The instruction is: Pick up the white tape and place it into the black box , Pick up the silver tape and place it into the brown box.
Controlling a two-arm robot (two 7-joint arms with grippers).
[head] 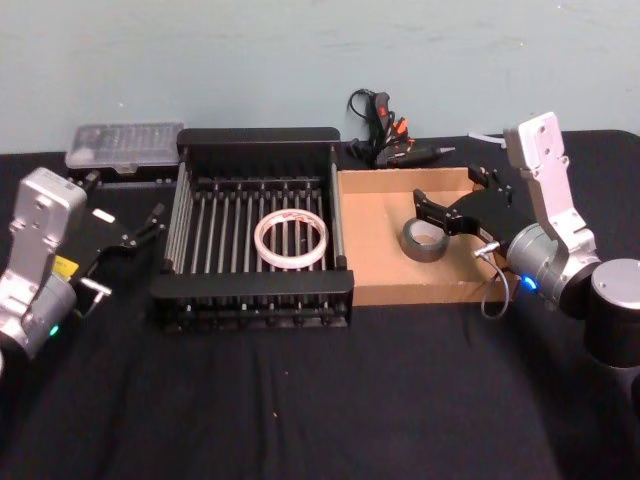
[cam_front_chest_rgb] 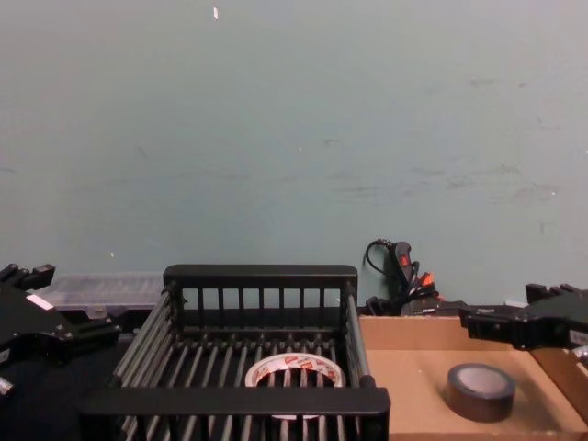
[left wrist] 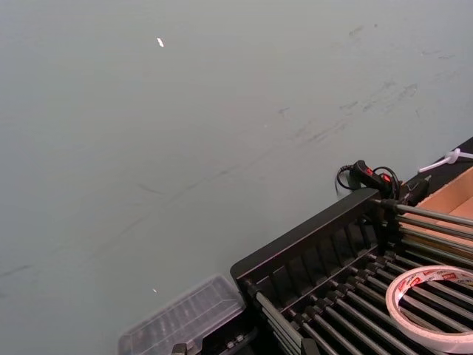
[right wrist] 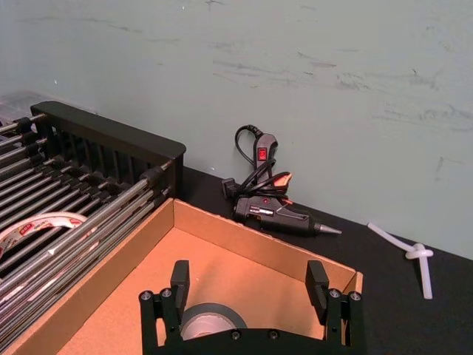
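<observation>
White tape (head: 291, 240) lies inside black box (head: 258, 142); silver tape (head: 427, 240) on brown box (head: 400, 293) floor; right gripper (head: 432, 213) spread wide above it, empty; left gripper (head: 150, 225) left of black box, looks open; both placements appear done.

White tape (head: 291, 240) flat in black box (head: 258, 145), silver tape (head: 426, 240) flat in brown box (head: 385, 280)

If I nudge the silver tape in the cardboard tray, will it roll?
Probably not: the silver tape lies flat on the brown box floor. Its thick roll looks stiff, so likely slides. The right gripper stands open over it.
</observation>
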